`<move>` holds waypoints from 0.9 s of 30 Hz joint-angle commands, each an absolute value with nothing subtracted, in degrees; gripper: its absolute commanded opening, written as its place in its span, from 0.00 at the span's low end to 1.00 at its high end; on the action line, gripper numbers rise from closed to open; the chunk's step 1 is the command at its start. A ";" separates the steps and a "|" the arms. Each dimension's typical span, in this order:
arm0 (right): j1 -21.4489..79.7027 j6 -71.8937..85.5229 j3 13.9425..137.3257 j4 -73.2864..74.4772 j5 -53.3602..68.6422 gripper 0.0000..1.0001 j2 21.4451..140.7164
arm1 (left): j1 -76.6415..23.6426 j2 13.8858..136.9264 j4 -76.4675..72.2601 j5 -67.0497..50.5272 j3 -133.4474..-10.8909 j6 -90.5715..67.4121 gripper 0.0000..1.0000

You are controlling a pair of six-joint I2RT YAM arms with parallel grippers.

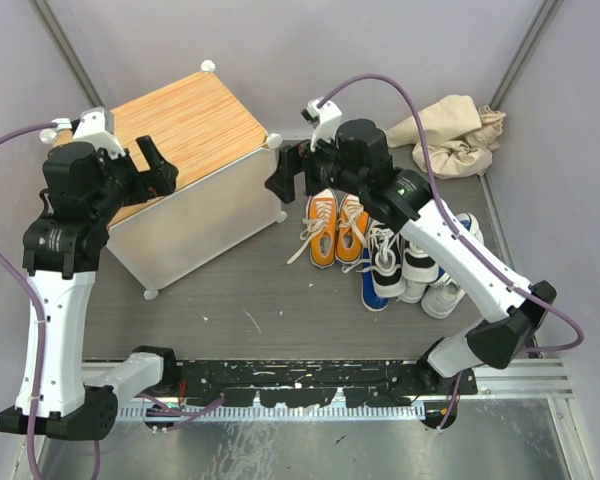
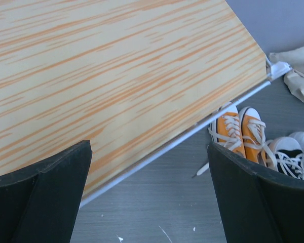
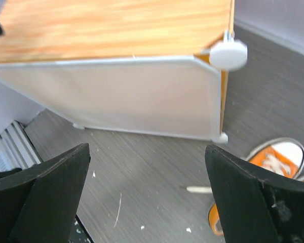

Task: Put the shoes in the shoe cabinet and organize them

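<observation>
The shoe cabinet (image 1: 185,130) stands at the back left, with a striped wood-grain top and its white front panel (image 1: 215,215) shut. The shoes lie in a group to its right: an orange pair (image 1: 336,226), a black pair with white laces (image 1: 398,260), blue shoes (image 1: 374,296) and a white shoe (image 1: 446,296). My left gripper (image 1: 156,166) is open and empty above the cabinet top (image 2: 116,76). My right gripper (image 1: 288,176) is open and empty, held in the air near the cabinet's right corner knob (image 3: 228,54), above the floor between the front panel (image 3: 116,96) and an orange shoe (image 3: 273,162).
A crumpled beige cloth (image 1: 456,134) lies at the back right by the wall. Grey walls close in the back and both sides. The orange pair (image 2: 240,129) and a black shoe (image 2: 292,160) show past the cabinet edge in the left wrist view.
</observation>
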State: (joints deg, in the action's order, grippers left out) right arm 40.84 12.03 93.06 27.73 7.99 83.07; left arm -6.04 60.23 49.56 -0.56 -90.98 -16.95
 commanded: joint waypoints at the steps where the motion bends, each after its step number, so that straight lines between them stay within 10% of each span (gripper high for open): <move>1: 40.85 10.70 101.10 20.17 12.36 1.00 86.63 | -6.24 61.25 42.50 6.30 -92.20 -16.04 0.98; 27: 40.70 7.30 106.47 14.33 19.98 1.00 98.63 | -6.24 61.34 40.70 7.79 -83.55 -17.67 0.98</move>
State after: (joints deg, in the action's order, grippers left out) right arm 40.75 8.99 107.92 15.94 18.74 101.95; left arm -6.04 62.72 43.20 7.57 -83.29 -17.37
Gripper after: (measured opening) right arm 0.999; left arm 0.980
